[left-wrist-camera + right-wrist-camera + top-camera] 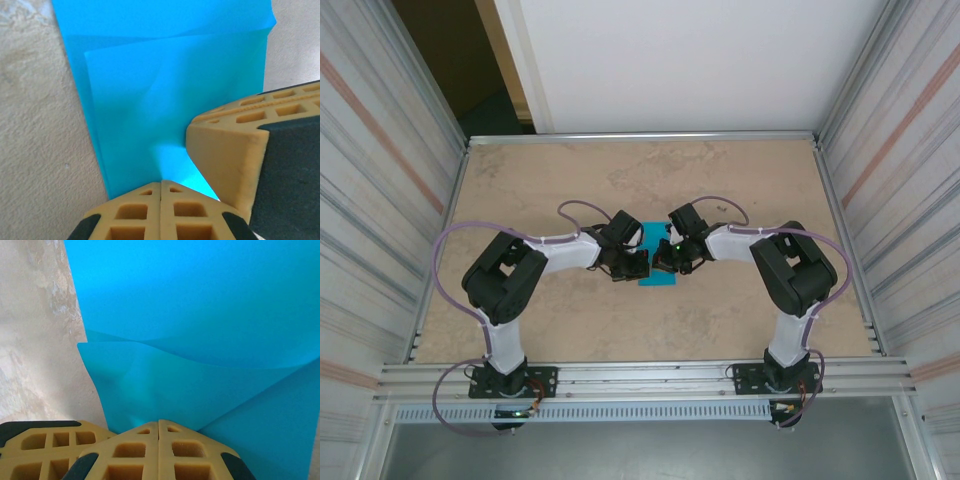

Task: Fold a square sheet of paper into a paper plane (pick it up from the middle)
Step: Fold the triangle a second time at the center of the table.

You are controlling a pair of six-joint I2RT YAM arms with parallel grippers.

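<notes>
The left gripper (632, 264) and right gripper (670, 258) meet tip to tip over the sheet of paper (656, 279), which lies mid-table (740, 180) between the two arms.

Step in hand, as judged: setting a fold. The sheet is partly folded, with one layer overlapping another along a slanted crease.
1. Hold one set of tips down as an anchor.
2. Draw the other set along the fold line with light, even pressure.
3. Avoid sideways drag, since thin paper is likely to slide and buckle on a smooth table.

Left gripper: the jaws are together. In the left wrist view its fingers (132, 212) rest at the near edge of the sheet. They appear to bear down on it rather than pinch it, but whether a layer is caught between the tips cannot be told.

Right gripper: the jaws are likewise together, with the tips at the sheet just beside the left gripper's. In the right wrist view a flap (210, 305) rises in a soft curve beyond them.
</notes>
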